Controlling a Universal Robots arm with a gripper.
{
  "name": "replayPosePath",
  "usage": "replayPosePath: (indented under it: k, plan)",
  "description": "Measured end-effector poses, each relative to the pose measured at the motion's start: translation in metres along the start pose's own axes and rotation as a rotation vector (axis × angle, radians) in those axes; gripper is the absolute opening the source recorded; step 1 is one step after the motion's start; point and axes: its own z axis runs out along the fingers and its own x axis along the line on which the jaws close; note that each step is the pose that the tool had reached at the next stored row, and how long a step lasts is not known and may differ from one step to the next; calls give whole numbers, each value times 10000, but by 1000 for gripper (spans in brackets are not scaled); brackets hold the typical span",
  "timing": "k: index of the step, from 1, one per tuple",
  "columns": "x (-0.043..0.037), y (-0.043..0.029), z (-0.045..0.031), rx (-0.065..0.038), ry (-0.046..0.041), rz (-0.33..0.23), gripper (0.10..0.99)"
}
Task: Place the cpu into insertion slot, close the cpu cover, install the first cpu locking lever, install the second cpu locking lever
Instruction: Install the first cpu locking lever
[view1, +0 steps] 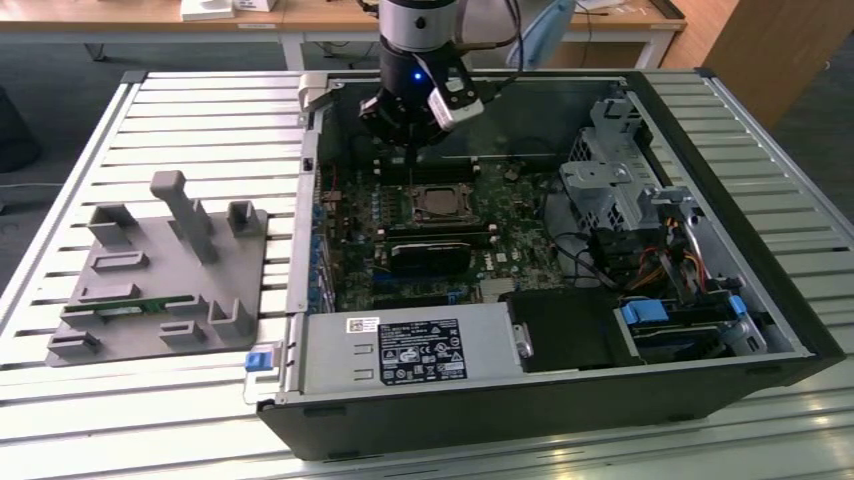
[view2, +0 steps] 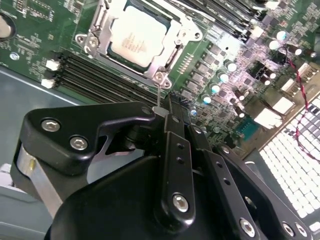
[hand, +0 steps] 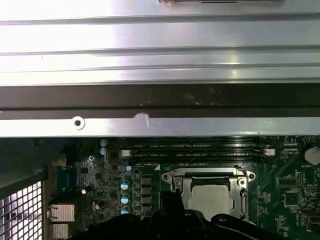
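Silver slats of the table (view1: 200, 110) carried the open computer case (view1: 534, 420), and in the exterior view I had the arm reaching down into the case's far part. The gripper (view1: 408, 150) hung just above the green motherboard (view2: 30, 45), a little to the far side of the insertion slot (view1: 461, 206).

The cpu (view2: 136, 36) lay flat in that slot with its pale metal face up. The cpu cover (hand: 207, 175) was folded down around it, and the chip's face showed through the frame's square opening in both wrist views.

In the second wrist view the jaws were closed together on a thin silver locking lever (view2: 158, 92). The wire ran from a corner of the cover's frame straight to the black fingertips (view2: 172, 135) and vanished between them. In the exterior view the same lever showed as a fine line standing upright between the gripper and the slot.

Black memory slots (hand: 195, 150) lay just beside the socket on the side toward the case wall, parallel to the cover's edge. On the exterior view's left, well apart from the case, a grey fixture block (view1: 147, 290) with upright posts sat on the table. A boxy silver power supply (view1: 407, 350) lay along the case's near edge.
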Motion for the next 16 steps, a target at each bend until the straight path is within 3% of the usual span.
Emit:
replayPosePath:
  k: [7,16]
  plan:
    - [-98,4,-1,-3,13,0,106]
    - [-131,5,0,-17,12,1,106]
